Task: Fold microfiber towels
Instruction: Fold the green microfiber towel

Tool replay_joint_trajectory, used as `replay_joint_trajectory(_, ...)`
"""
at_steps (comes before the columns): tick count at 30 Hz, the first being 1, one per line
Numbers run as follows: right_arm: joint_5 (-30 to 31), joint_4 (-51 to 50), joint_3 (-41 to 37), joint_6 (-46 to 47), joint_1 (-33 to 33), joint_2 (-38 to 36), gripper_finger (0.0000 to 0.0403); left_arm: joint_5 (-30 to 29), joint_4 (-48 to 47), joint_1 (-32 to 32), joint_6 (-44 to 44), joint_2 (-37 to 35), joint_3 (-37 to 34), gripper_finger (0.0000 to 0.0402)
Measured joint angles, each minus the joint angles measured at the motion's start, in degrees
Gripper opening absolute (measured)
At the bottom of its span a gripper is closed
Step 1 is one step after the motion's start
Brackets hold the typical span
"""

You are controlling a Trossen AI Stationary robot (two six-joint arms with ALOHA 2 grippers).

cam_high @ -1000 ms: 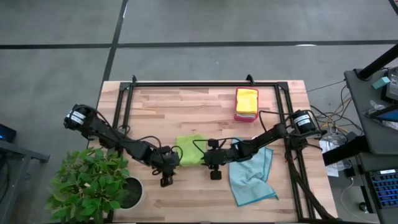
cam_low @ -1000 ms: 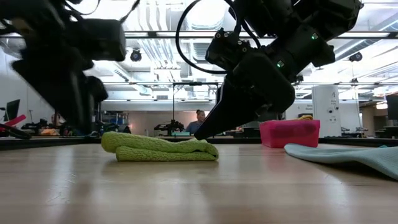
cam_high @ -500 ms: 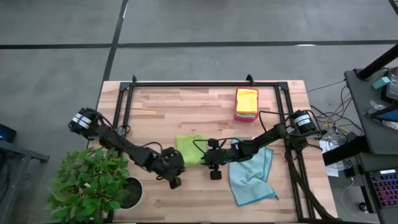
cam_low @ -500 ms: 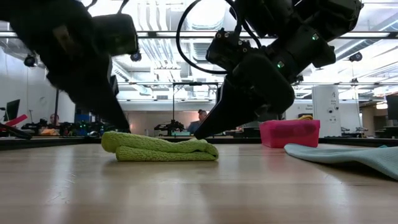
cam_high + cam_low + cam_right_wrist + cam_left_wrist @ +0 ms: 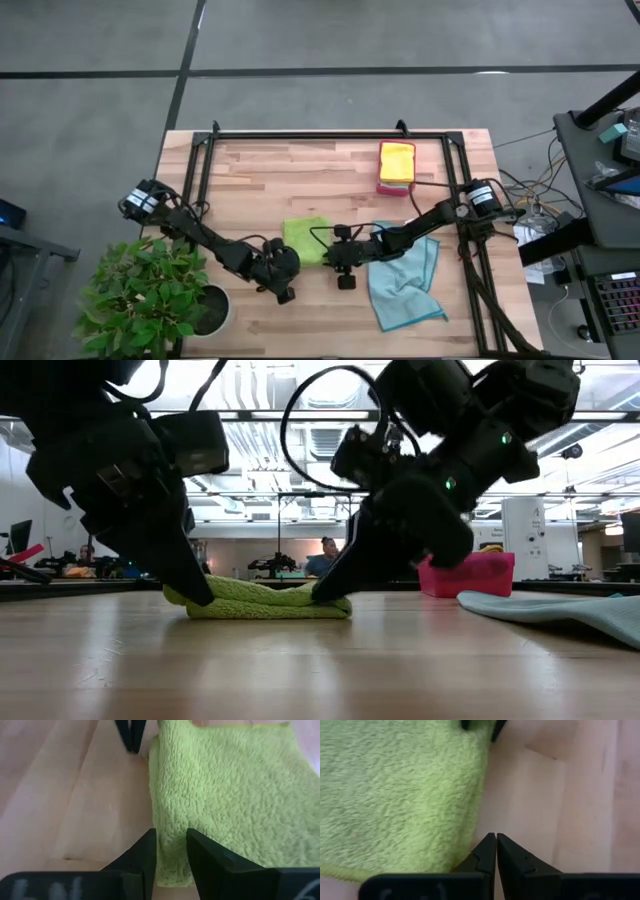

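The left pincer (image 5: 496, 836) sat closed beside the folded lime green towel (image 5: 307, 239), whose other edge the right pincer (image 5: 170, 837) straddled on the desk (image 5: 250, 170).

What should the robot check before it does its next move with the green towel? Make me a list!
1. Lime green towel folded and lying flat on the table: ok.
2. Right pincer gripping the towel's corner: not yet, its open fingers straddle the folded edge.
3. Left pincer holding towel: not ok, its fingers are shut together beside the towel's edge with no cloth between them.
4. Light blue towel out of the way: ok, it lies crumpled under the right arm, apart from the green one.
5. Pink-red tray reachable: ok, it sits at the table's far side with a yellow towel on it.
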Motion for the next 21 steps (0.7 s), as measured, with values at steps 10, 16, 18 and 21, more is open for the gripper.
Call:
replay_joint_trajectory(10,0.11,0.57,1.02,0.52,0.02,2.33,0.0080,-3.74,-0.56,0.02,-0.37,0.57,-0.85,0.0000)
replay_joint_trajectory(16,0.08,0.53,1.00,0.90,0.02,2.01,0.0036,-3.88,-0.37,0.02,-0.52,2.31,-0.94,0.0000)
replay_joint_trajectory(18,0.10,0.37,1.00,0.92,0.15,2.01,0.0023,-3.86,-0.36,0.02,-1.12,2.54,-0.96,0.0000)
replay_joint_trajectory(21,0.08,-0.05,1.00,0.92,0.42,1.89,0.0011,-3.73,-0.32,0.02,-1.79,2.64,-1.19,0.0000)
